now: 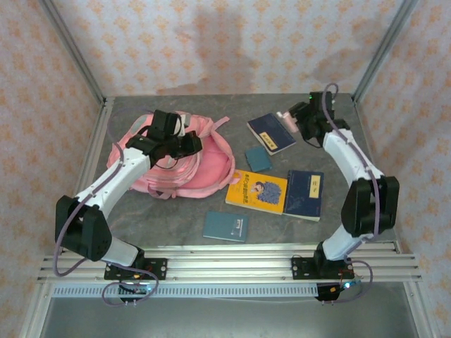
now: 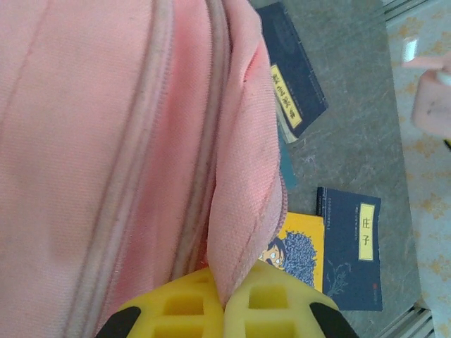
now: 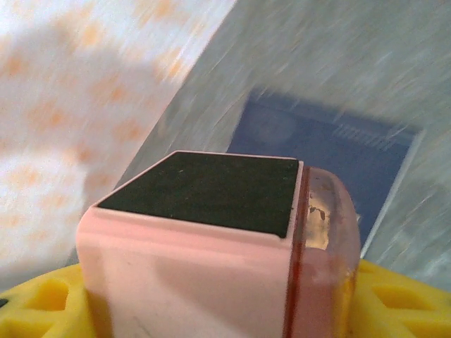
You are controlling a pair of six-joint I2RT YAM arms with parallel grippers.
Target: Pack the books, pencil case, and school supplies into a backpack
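The pink backpack (image 1: 192, 167) lies at the left of the table. My left gripper (image 1: 184, 142) is over its top, shut on a fold of the pink fabric (image 2: 243, 211) beside a zip seam, with both yellow pads (image 2: 282, 299) pressed onto it. At the back right, my right gripper (image 1: 294, 121) is shut on the pink boxy pencil sharpener (image 3: 204, 246), which has a black top face. Under it lies a navy book with a yellow label (image 1: 271, 133). A yellow cartoon book (image 1: 256, 191), another navy book (image 1: 304, 194) and two teal notebooks (image 1: 225, 226) lie on the table. The pencil case is out of view.
The smaller teal notebook (image 1: 258, 159) sits between the backpack and the labelled navy book. Metal frame posts and patterned walls close in the grey table (image 1: 169, 225) at the back and sides. An aluminium rail (image 1: 225, 257) runs along the near edge.
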